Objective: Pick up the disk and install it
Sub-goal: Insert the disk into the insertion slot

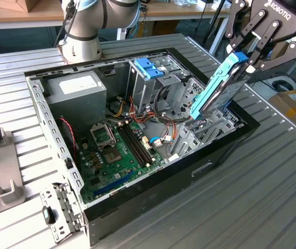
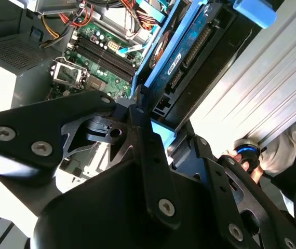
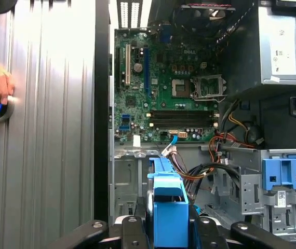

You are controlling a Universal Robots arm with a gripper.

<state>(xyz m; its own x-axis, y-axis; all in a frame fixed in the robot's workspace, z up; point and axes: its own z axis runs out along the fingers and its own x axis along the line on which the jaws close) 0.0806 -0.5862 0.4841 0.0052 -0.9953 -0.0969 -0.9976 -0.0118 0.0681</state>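
Clamping the disk [image 1: 216, 89], the hand [image 1: 246, 58] hangs over the case [image 1: 153, 193] (cables [image 1: 133, 111] nearby).

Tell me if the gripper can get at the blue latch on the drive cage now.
Probably not: the black gripper is shut on the blue-framed dark metal disk, held tilted over the black computer case. The blue plastic latch itself lies uncovered.

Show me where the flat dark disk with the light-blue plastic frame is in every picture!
Exterior view: the disk, tilted in the black gripper, on the exterior view's right.
Second wrist view: the disk just beyond the gripper.
First wrist view: edge-on, in the gripper.
Shared landmark: the green motherboard.
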